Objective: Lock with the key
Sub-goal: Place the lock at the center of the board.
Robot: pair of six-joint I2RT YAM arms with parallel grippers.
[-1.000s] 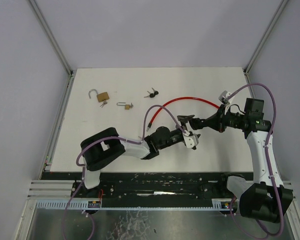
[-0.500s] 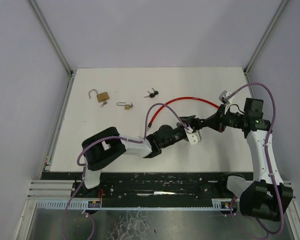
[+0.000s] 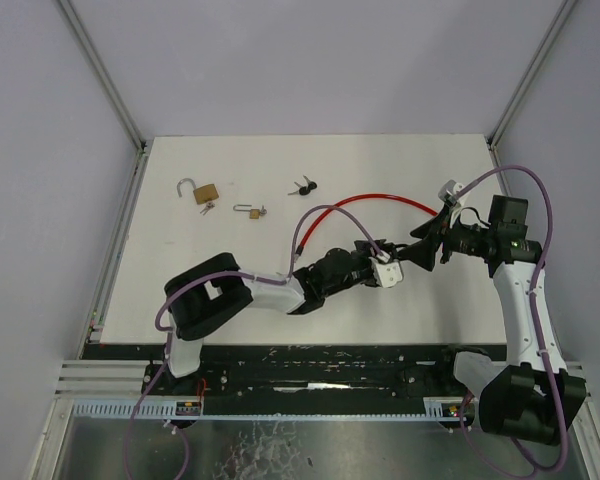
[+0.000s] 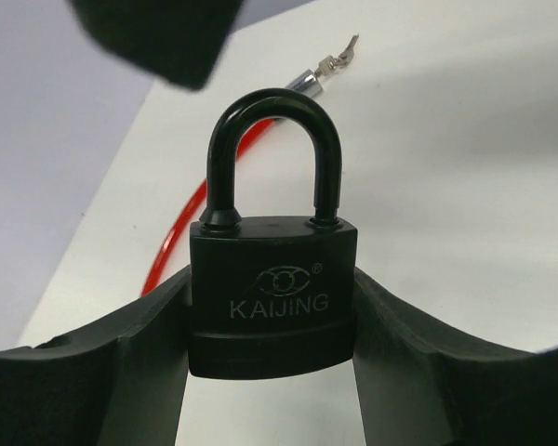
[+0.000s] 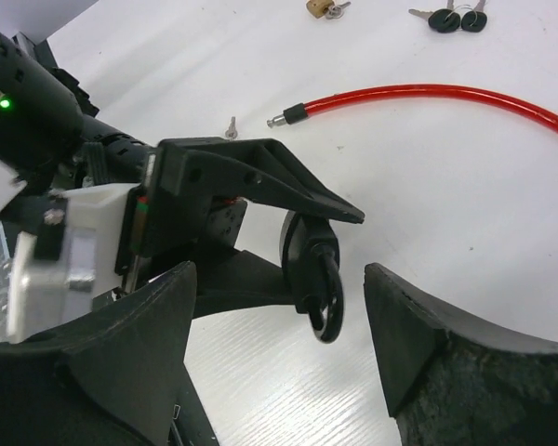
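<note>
Black metal padlock (image 4: 272,297) with the word KAIJING on it is sitting up off the white desk (image 3: 180,240), near the middle. The left tool (image 3: 378,264) is clenching it by its 2 sides. Both legs of its curved bar are looking pushed down into the body. The right tool (image 3: 418,252) is hanging just beside it. Its fingers (image 5: 130,334) are spread wide and grasping nothing, and the bar is showing between them in the right wrist view.

No key is showing in the padlock, but its keyhole side is hiding from every view. 2 black-headed keys (image 3: 303,186) are lying well apart from it at the far side of the desk. A small silver key (image 5: 231,125) is lying near the metal tip of the long red cable (image 3: 375,202). Which key fits, I cannot tell.

I am thinking the step in hand is passing the padlock from the right tool to the left. After that, the right tool should be picking the key up by its head, so the thin blade is sticking out free. The left tool should be gripping hard and turning the keyhole toward the right tool. The key should be going in straight and slowly, then turning gently. A crooked push could be knocking the padlock loose.
</note>
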